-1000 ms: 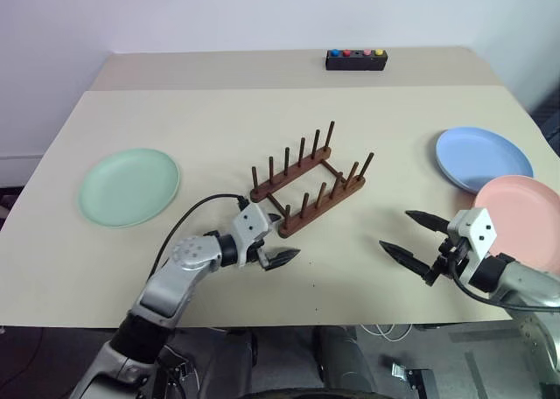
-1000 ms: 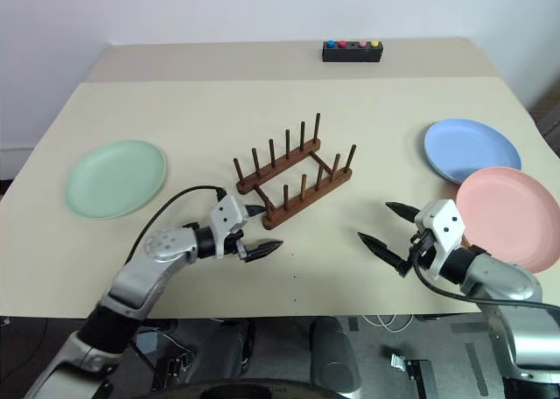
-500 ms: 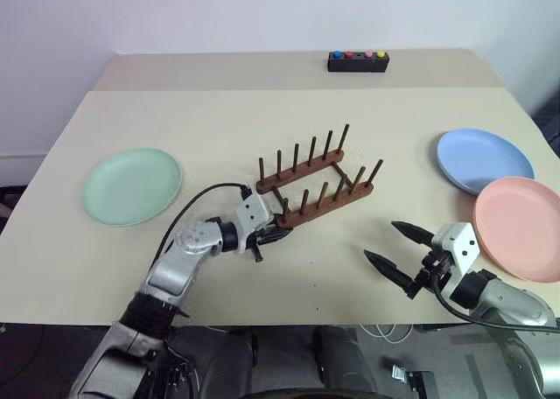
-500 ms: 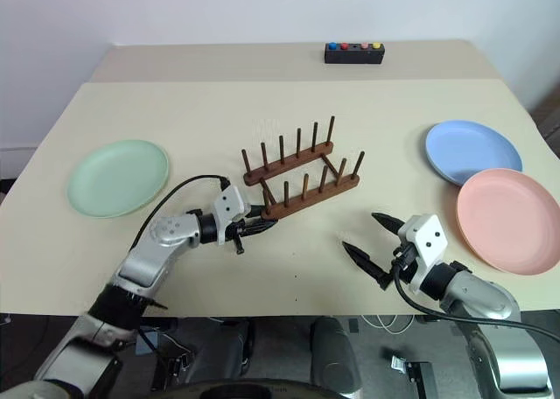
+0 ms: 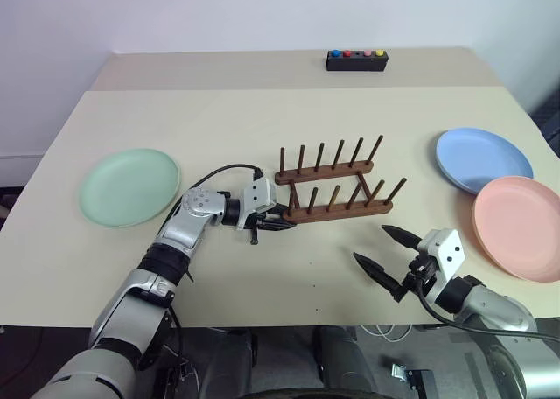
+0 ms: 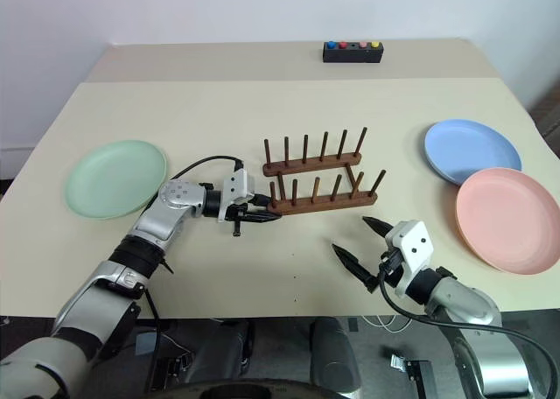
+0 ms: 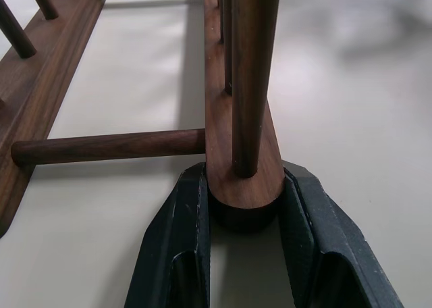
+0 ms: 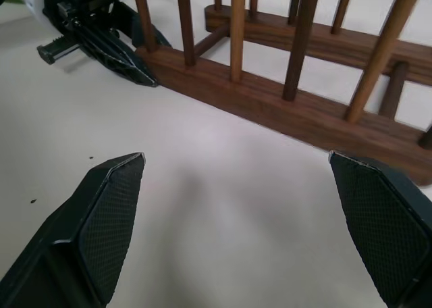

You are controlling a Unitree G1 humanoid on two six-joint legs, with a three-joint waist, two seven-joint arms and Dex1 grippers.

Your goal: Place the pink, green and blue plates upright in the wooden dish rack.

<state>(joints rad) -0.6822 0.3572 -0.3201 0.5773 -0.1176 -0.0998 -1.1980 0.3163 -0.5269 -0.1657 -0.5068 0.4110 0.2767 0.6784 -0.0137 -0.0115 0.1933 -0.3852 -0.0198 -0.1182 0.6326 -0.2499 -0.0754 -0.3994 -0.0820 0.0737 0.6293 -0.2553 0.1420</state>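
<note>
Rack rail end clamped by left end effector.

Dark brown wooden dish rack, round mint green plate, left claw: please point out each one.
Dark brown wooden dish rack (image 5: 337,212), left eye view, near rail.
Round mint green plate (image 5: 129,186), left eye view, centre.
Left claw (image 7: 244,217), left wrist view, between fingertips.

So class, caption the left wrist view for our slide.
Left gripper fingers clamp the end of the wooden dish rack rail on the table.
</note>
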